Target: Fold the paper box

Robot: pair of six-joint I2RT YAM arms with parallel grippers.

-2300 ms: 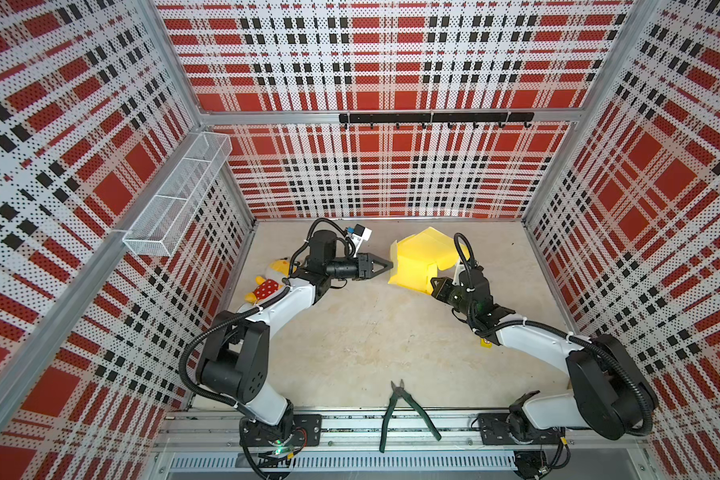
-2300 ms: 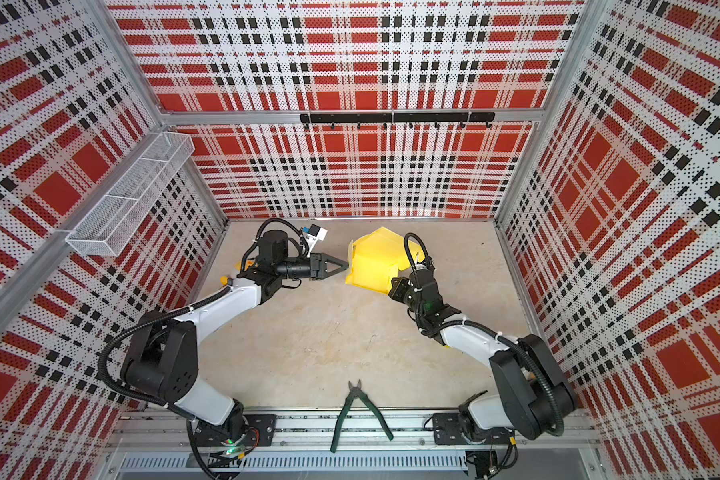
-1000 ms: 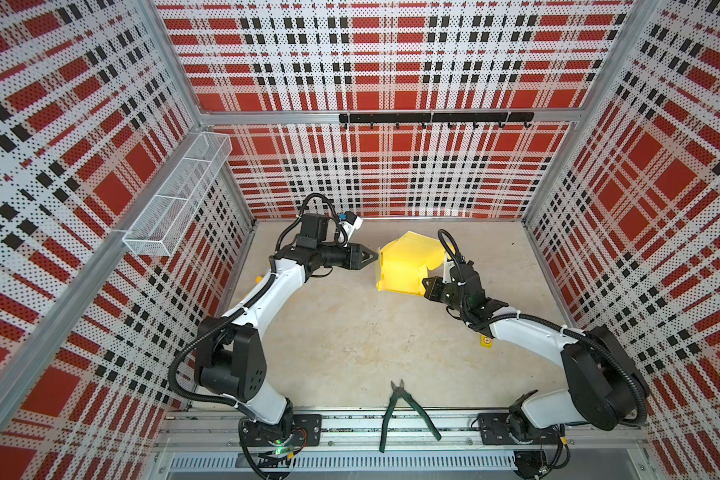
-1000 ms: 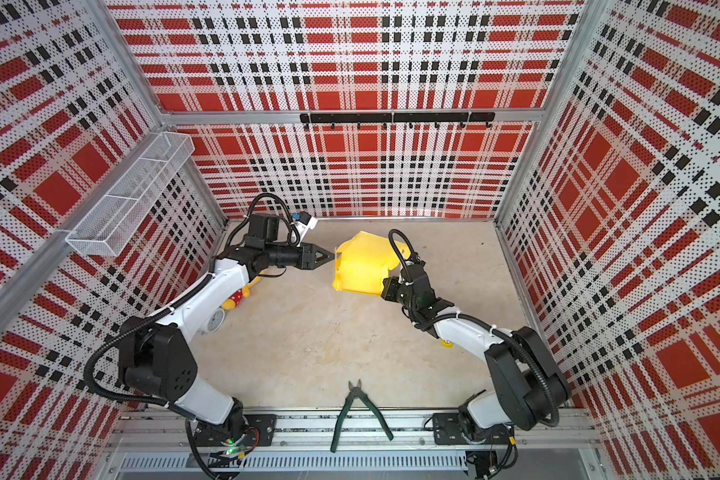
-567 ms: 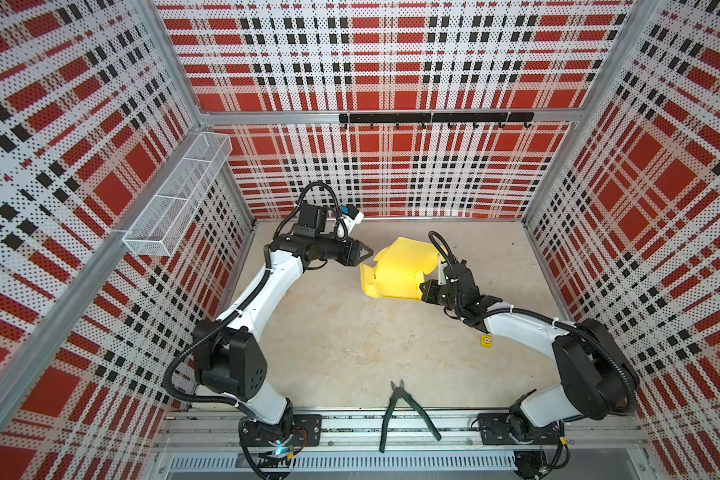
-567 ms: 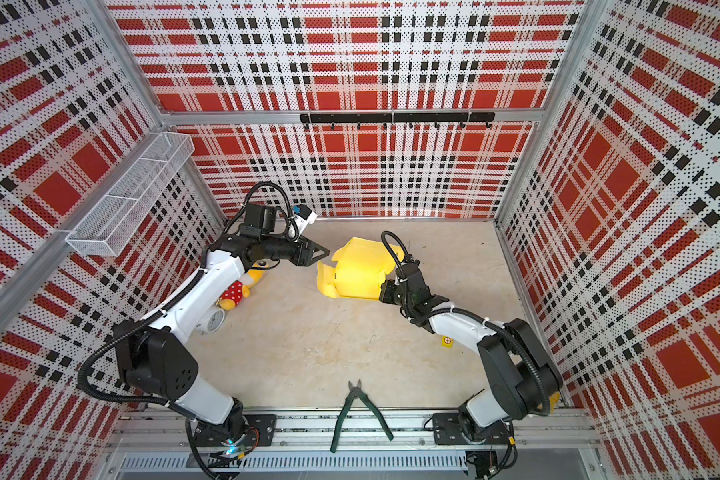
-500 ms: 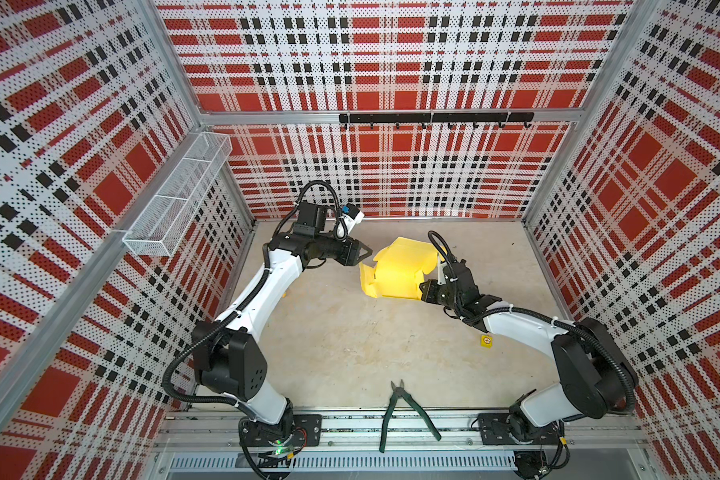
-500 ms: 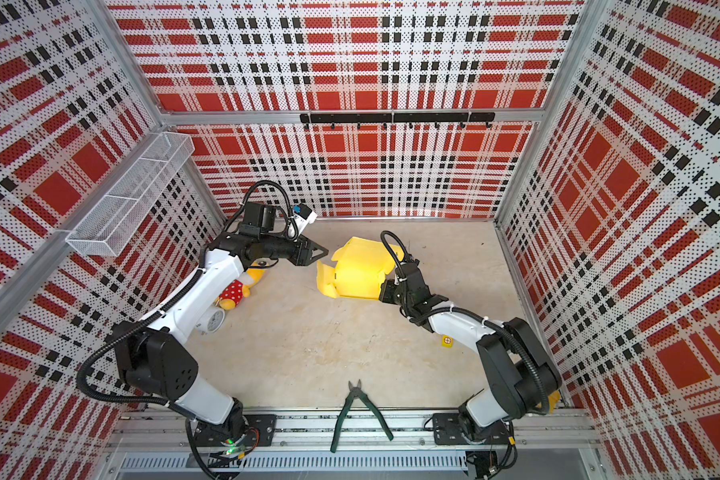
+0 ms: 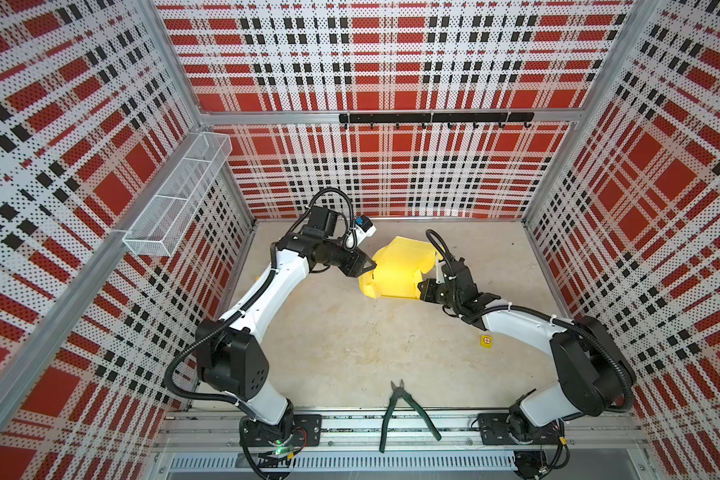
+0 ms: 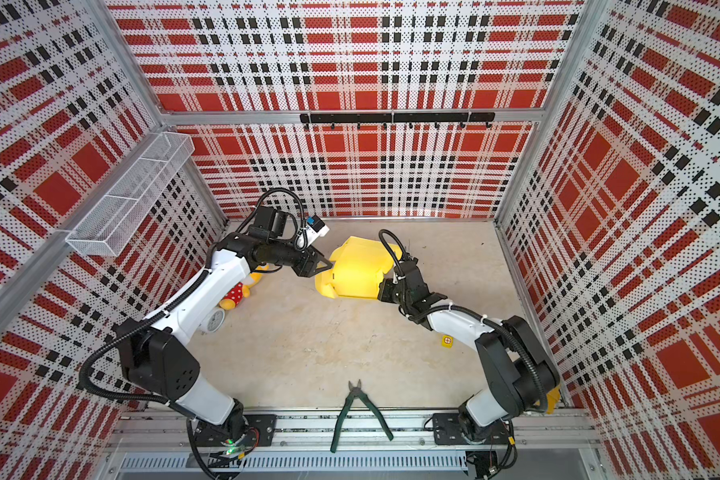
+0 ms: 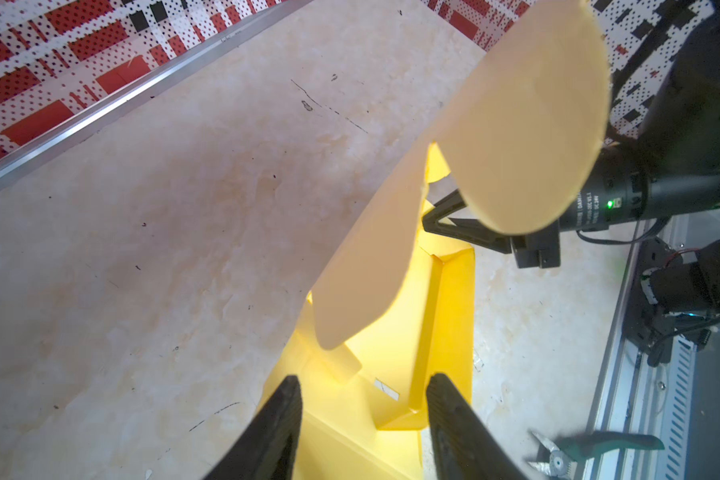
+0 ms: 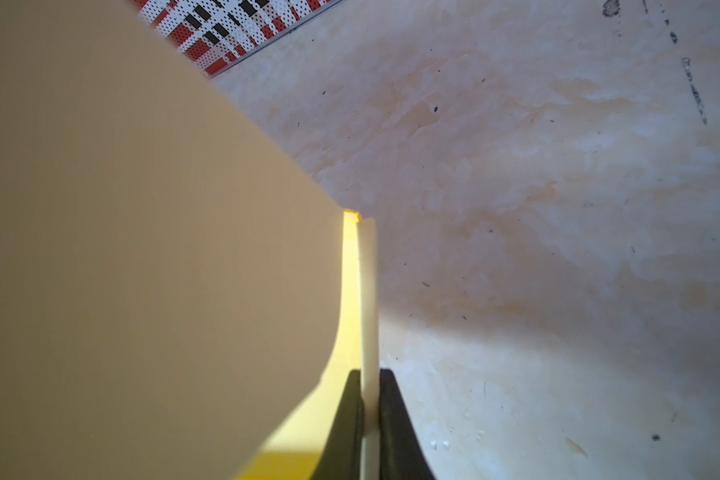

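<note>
Clamping the right gripper (image 12: 368, 376) shut on one thin wall of the paper box (image 12: 142, 249), and holding the half-formed box tilted over the back middle of the table (image 9: 350, 340), between the two arms. Presenting the left gripper (image 11: 362, 384) with jaws parted, straddling the box's opposite end and grasping nothing; possibly brushing an inner tab there, in a wrist view too close to tell. Working, by judgement, on tucking the end flaps inward. Calling next for easing the left jaws against the loose tab while bracing with the right, without crushing the soft card. Leaving the pliers (image 9: 398, 395) well apart, near the table's front edge.
</note>
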